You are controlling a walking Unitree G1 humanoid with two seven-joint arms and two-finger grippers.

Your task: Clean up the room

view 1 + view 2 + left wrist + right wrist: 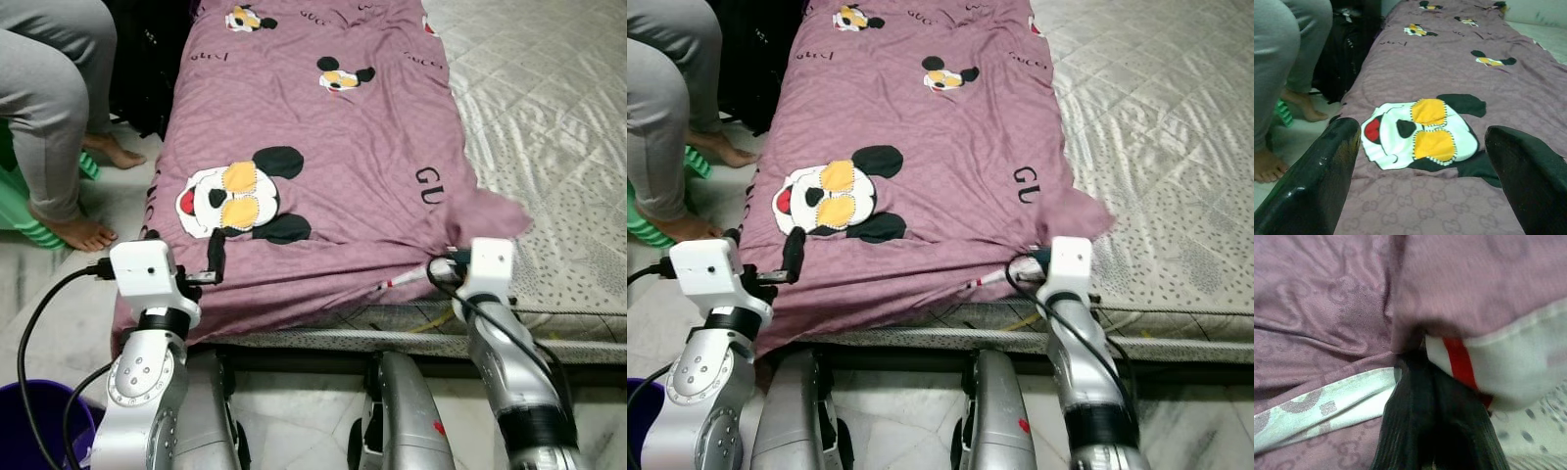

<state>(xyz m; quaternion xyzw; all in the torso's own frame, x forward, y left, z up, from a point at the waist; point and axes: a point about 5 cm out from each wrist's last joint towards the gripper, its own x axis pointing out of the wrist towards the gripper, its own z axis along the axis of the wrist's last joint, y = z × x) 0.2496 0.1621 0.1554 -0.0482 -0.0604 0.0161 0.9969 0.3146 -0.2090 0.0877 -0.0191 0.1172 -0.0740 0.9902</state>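
A purple bucket (29,416) stands on the floor by the robot's left side. Above it, the left gripper (1422,171) hovers over the near left corner of the mauve bedsheet (323,147), its fingers (1317,181) spread wide and released, with the cartoon mouse print (240,201) lying just beyond them. The right gripper (1425,396) has its fingers clenched on the sheet's near hem, where the white edging with a red stripe (1462,362) bunches against them at the bed's front edge. The sheet covers the left half of the bed; the pale quilted mattress (549,108) lies bare to its right. Far left, a person's grey-trousered legs (49,98) and bare feet rest on the floor beside a black bag (147,59).
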